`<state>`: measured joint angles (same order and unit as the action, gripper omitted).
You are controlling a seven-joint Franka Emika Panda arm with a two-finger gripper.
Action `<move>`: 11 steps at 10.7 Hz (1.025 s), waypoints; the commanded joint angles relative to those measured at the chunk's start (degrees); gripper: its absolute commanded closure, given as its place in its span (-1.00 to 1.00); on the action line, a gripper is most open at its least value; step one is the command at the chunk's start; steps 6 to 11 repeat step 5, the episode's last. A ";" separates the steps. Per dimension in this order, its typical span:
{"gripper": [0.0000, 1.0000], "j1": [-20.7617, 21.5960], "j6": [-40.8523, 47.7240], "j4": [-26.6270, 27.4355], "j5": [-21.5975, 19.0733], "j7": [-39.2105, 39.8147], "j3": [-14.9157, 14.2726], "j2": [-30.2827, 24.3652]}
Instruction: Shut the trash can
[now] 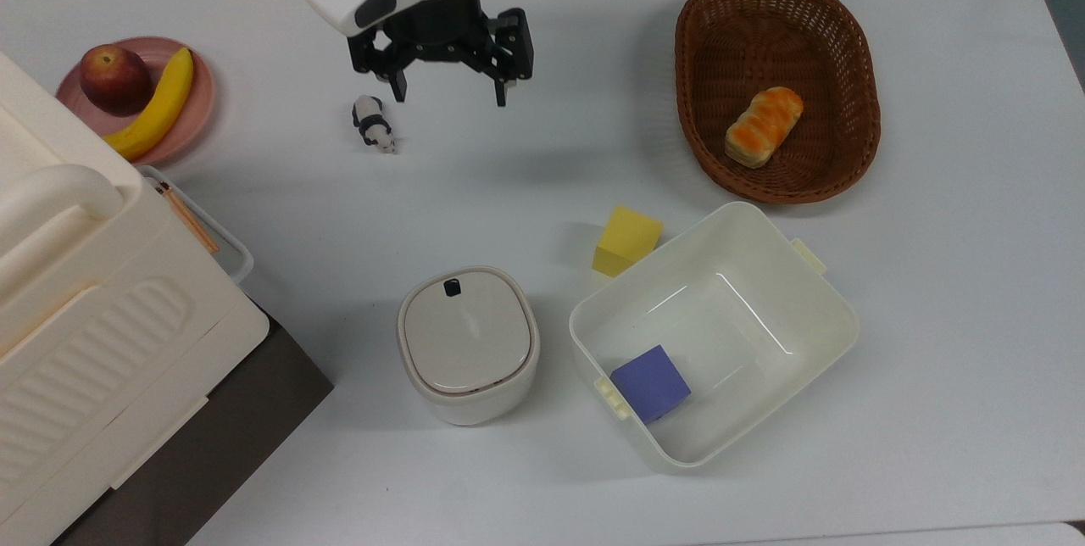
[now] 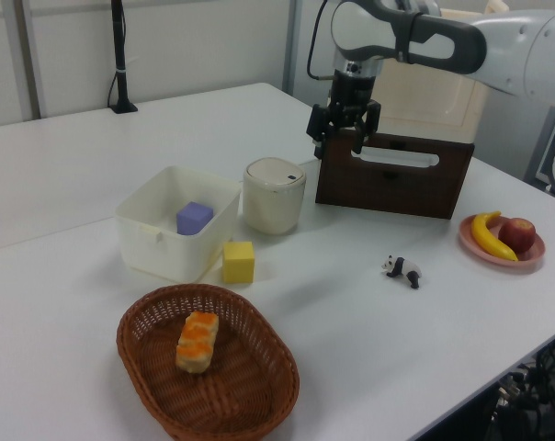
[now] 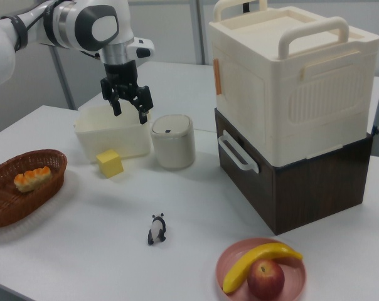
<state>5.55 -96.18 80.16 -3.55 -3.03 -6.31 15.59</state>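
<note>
The trash can (image 1: 468,345) sits with its lid down, well apart from the gripper (image 1: 447,95), at six o'clock in the top view; jaws spread apart, empty.

White arm (image 2: 526,41), black end effector (image 1: 447,95)

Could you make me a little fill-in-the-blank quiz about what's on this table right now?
1. The trash can has its lid ____.
2. The purple cube lies inside the white ____.
3. On the pink plate, a banana lies beside an ____.
4. The gripper hangs above the table with its fingers ____.

Missing words: shut; tub; apple; open
</note>
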 commanded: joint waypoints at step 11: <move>-1.00 -2.21 2.84 3.16 0.65 -2.06 -0.11 -5.40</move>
